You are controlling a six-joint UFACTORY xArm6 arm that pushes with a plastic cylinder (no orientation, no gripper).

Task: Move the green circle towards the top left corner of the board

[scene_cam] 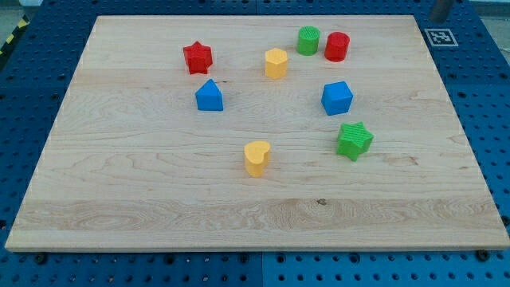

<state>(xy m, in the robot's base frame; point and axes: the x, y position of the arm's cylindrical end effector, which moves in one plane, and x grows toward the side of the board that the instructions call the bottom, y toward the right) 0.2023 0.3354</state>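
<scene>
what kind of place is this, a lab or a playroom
Most likely a robotics lab bench. A wooden board lies on a blue perforated table, a printed marker tag sits at its corner, and small coloured blocks such as the green circle are scattered about. My tip is visible at the top right edge.

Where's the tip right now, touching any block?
My tip: at the top right edge of the view, touching no block. The green circle block sits beside the red cylinder block.

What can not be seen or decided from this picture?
- My gripper above the tip: not visible in the camera view; only a grey piece at the top right edge, cut off.
- Green circle and red cylinder: touching or just apart, cannot tell.
- Marker: pattern too small.
</scene>
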